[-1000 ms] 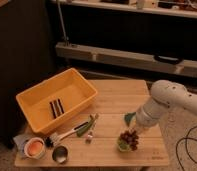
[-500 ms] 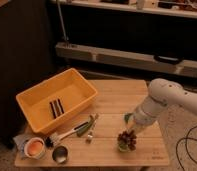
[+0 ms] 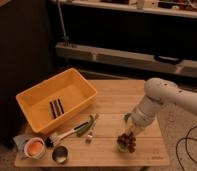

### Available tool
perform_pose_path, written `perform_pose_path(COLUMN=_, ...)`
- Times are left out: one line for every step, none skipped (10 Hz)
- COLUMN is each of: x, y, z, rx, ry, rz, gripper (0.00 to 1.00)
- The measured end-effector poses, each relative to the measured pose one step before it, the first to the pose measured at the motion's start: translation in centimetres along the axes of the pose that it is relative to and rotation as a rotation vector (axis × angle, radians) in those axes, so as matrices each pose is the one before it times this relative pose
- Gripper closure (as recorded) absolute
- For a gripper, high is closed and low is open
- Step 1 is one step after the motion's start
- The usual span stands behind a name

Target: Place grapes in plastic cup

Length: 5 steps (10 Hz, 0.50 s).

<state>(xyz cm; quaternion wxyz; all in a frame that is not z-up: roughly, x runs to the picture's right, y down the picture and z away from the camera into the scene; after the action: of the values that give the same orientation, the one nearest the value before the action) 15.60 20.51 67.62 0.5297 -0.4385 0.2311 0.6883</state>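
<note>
The dark reddish-purple grapes (image 3: 127, 142) are at the front right of the wooden table (image 3: 117, 95). They sit on or in the small light-green plastic cup (image 3: 120, 146), whose rim shows at their lower left. My gripper (image 3: 130, 132) is at the end of the white arm (image 3: 159, 97), directly above the grapes. A teal sponge (image 3: 126, 118) peeks out just behind the arm's wrist.
A yellow bin (image 3: 39, 112) with three dark sticks stands at the left. A white-handled brush (image 3: 67, 135) and a green item (image 3: 87, 125) lie mid-table. A dark metal cup (image 3: 59, 154) and an orange-filled bowl (image 3: 34, 148) stand at the front left. Cables (image 3: 188, 145) lie on the floor at the right.
The arm has shifted slightly to the left over the cup. The grapes have stayed at almost the same spot.
</note>
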Motion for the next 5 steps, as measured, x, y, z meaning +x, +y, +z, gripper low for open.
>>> perform_pose_path(x=0.054, y=0.063, z=0.104, rx=-0.00035, ry=0.01433, rz=-0.00124, gripper=0.62)
perform_pose_path(x=-0.02, y=0.117, z=0.063, rx=-0.00215, ry=0.01201, rz=-0.00151, gripper=0.54)
perform_pose_path(x=-0.143, y=0.222, z=-0.005, rx=-0.00353, ry=0.01428, rz=-0.0037, gripper=0.42)
perform_pose_path(x=-0.138, y=0.081, z=-0.022, rx=-0.00134, ry=0.00815, rz=-0.00074, gripper=0.32)
perform_pose_path(x=-0.1, y=0.004, z=-0.05, rx=0.00043, ry=0.00502, rz=0.00064, gripper=0.25)
